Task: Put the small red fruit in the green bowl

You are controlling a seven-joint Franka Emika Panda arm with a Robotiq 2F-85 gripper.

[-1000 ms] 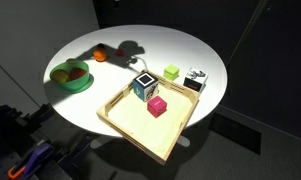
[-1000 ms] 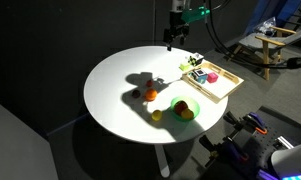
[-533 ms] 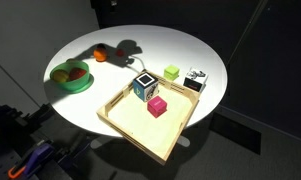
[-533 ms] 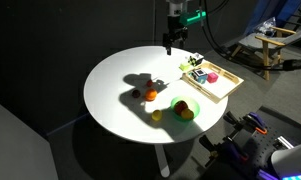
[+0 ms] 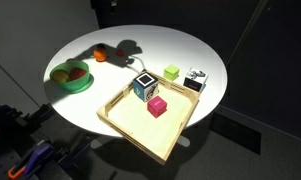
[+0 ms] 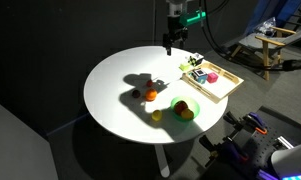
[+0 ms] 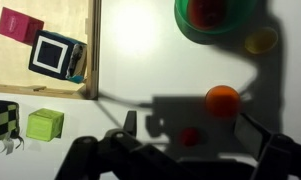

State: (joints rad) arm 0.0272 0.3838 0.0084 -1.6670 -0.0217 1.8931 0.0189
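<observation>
The small red fruit (image 7: 191, 136) lies on the white table in the gripper's shadow, just left of and below the larger orange fruit (image 7: 222, 98). The green bowl (image 7: 234, 22) stands at the top of the wrist view with fruit in it; it also shows in both exterior views (image 5: 80, 84) (image 6: 191, 104). My gripper (image 7: 187, 126) is open and empty. It hangs high above the table, with the red fruit between its fingers in the wrist view. In an exterior view the gripper (image 6: 169, 41) is above the table's far edge.
A yellow fruit (image 7: 260, 40) lies beside the bowl. A square wooden tray (image 5: 120, 122) holds a pink cube (image 5: 157, 106) and a black-and-white cube (image 5: 144, 85). A green cube (image 5: 171, 72) and a checkered cube (image 5: 195, 80) sit on the table by the tray.
</observation>
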